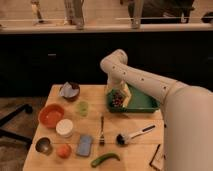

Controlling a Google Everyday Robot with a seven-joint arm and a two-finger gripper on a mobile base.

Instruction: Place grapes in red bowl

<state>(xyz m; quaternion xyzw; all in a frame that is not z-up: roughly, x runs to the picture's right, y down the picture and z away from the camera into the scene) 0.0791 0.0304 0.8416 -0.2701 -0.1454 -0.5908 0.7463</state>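
Pincer: the pincer (118,97) hung over the left end of the green tray (142,105), close to the far edge of the bench (135,120). It was right at the grapes, but whether it gripped them or stood released could not be told.
Grapes: the grapes (117,101) were at the tray's left end, directly under the pincer and well apart from the red bowl.
Red bowl: the red bowl (51,115) sat by the bench's left edge, about midway along it.
Grip risk: a bunch gives a poor hold. If only a few berries were caught, it would probably tear loose or drop back on lifting.
Tray risk: a low exit could snag the tray's left wall and drag the tray along.
Route risk: the lime-green cup (82,107) stood between tray and bowl, so a low carry could tip it. The dark brown bowl (70,91) near the far-left corner lay beside the path.
Drop risk: the white cup (65,128) sat just beside the red bowl. A release off-centre or from too high might send berries over the shallow rim, into the cup or off the left edge.
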